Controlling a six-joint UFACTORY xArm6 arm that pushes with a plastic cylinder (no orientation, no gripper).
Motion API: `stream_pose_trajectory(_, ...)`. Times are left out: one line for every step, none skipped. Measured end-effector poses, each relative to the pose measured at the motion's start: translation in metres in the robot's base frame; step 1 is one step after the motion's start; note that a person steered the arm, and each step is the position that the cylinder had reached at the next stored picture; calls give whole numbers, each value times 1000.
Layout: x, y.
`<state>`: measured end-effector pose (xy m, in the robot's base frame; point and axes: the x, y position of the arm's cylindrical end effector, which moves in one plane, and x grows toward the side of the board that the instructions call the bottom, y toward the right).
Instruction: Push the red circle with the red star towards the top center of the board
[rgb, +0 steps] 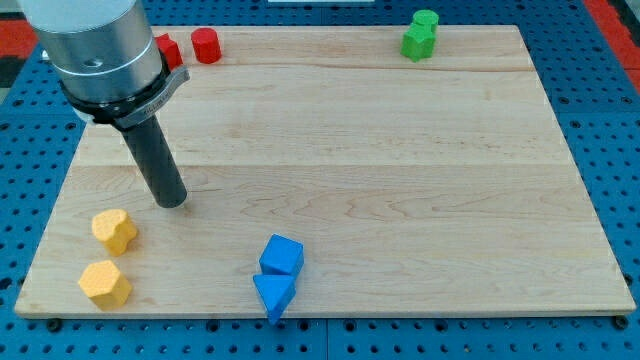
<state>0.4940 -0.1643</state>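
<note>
Blocks nearest the view's bottom are lying below my tip: a blue triangle touching a blue cube-like block, both toward the view's right of it, and a yellow hexagon with a yellow heart-like block toward its left. My tip is resting on the wooden board, touching no block; as a bare rod it is clamping nothing. Well above it, at the board's upper left edge, the red circle is standing as a short upright cylinder. Just left of that, the red star is showing only partly behind the arm's housing. A green block is sitting far off at upper right.
</note>
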Motion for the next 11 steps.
stream_pose_trajectory(0,3)
stream_pose_trajectory(0,34)
stream_pose_trajectory(-14,55)
stream_pose_trajectory(-70,52)
stream_pose_trajectory(-85,-22)
stream_pose_trajectory(-114,-96)
stream_pose_trajectory(-167,-125)
stream_pose_trajectory(-215,-102)
stream_pose_trajectory(-251,-68)
stream_pose_trajectory(-265,-14)
stream_pose_trajectory(-270,37)
